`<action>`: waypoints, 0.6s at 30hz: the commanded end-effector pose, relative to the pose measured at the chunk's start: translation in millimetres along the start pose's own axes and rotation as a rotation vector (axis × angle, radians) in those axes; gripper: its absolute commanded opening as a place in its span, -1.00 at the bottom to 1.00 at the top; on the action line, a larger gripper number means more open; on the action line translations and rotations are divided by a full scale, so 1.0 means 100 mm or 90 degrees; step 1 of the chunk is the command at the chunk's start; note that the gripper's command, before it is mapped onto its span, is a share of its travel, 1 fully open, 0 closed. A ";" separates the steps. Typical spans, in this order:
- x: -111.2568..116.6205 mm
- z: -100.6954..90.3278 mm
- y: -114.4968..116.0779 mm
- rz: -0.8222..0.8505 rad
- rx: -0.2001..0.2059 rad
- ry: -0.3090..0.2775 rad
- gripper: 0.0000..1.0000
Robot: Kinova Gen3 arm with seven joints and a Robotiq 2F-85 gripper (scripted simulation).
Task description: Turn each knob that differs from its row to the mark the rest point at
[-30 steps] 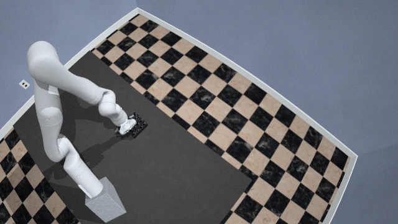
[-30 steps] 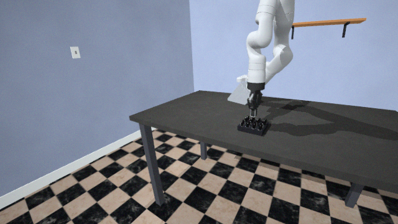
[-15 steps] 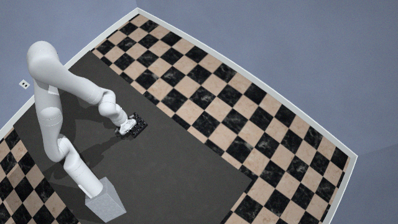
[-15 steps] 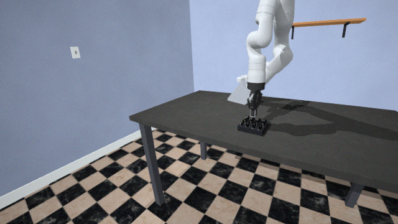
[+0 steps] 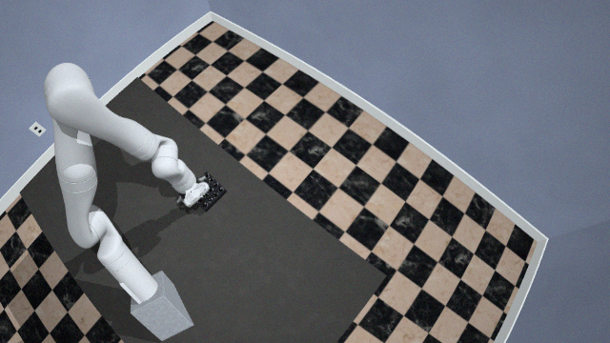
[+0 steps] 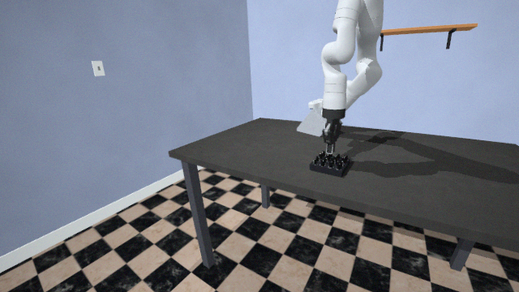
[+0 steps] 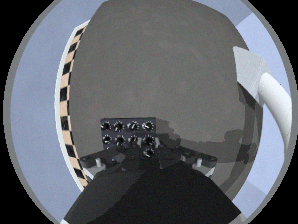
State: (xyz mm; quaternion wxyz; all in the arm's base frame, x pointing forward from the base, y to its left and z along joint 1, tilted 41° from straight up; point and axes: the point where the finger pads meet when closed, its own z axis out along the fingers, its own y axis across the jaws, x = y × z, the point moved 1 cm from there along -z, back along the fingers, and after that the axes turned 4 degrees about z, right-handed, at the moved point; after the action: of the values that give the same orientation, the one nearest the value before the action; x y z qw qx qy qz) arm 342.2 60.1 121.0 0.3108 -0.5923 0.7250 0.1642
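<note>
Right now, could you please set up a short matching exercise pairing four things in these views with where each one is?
Things:
1. knob box
2. gripper
3. wooden shelf
4. arm's grey pedestal

Places:
a. on the wall behind the arm
b. at the long side of the dark table opposite the knob box
c. standing on the table, near its long edge
d. pointing straight down onto the box's knobs

Pairs: 1-c, 2-d, 3-a, 4-b
</note>
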 end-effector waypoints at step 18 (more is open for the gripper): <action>0.00 0.10 0.01 0.007 0.000 -0.001 -0.62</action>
State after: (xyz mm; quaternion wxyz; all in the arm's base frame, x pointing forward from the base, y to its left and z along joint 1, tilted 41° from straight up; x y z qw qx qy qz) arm 344.6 65.8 114.7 0.3112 -0.5925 0.7245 0.1647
